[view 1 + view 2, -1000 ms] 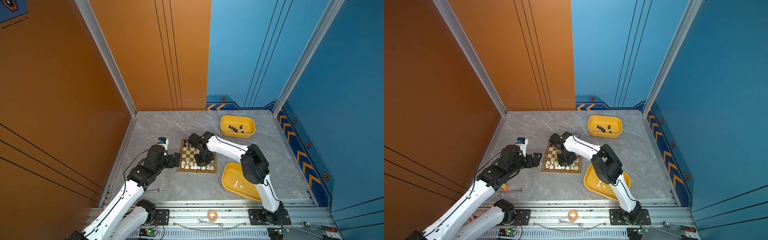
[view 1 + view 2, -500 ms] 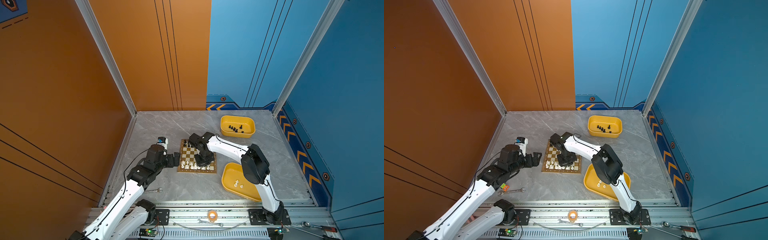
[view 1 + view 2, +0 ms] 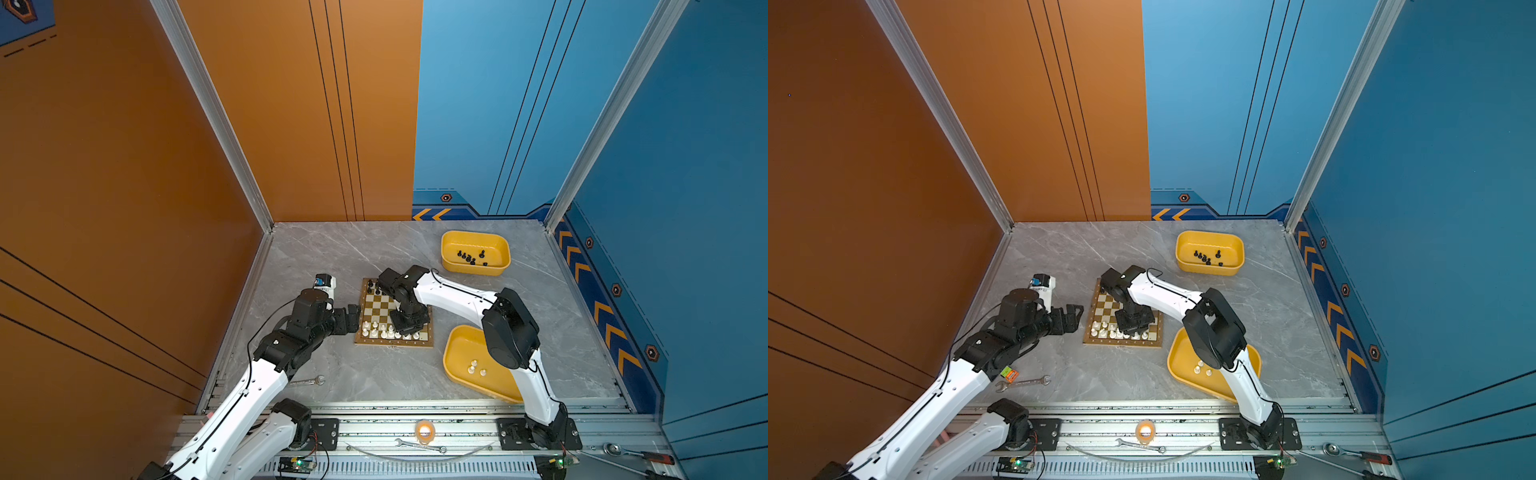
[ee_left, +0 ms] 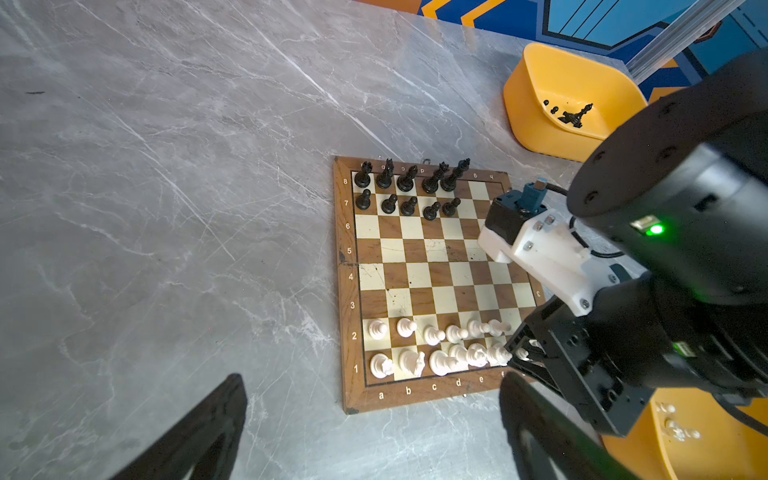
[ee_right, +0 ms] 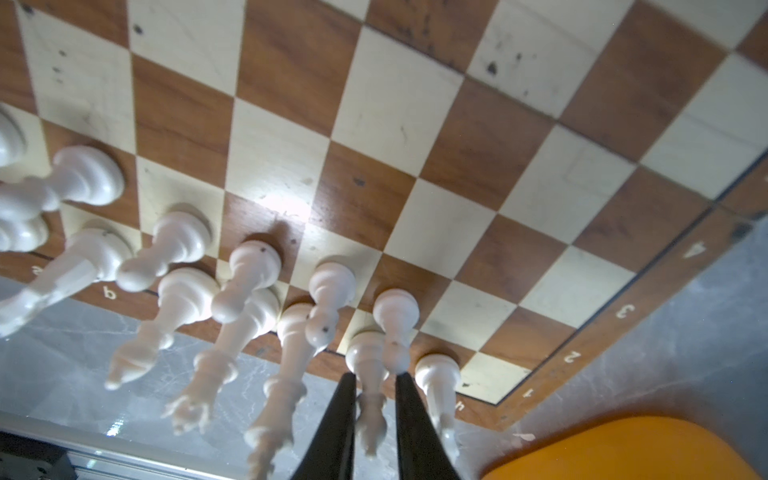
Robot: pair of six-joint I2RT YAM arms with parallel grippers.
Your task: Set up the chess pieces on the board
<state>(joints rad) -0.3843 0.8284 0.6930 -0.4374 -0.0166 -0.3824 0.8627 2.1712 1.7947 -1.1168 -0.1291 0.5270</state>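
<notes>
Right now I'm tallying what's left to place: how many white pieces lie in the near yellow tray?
3 white pieces, clustered on the near yellow tray floor beside the right arm, which covers part of it, so more may be hidden.

board (image 4: 419,266) — brown-and-cream checkers, yellow trays (image 3: 473,268), grey-marbled table (image 3: 353,249)

One board (image 4: 419,266), two yellow trays (image 3: 478,269), ten black chess pieces (image 4: 406,183) on the board, three white chess pieces (image 3: 471,369) in one tray.
</notes>
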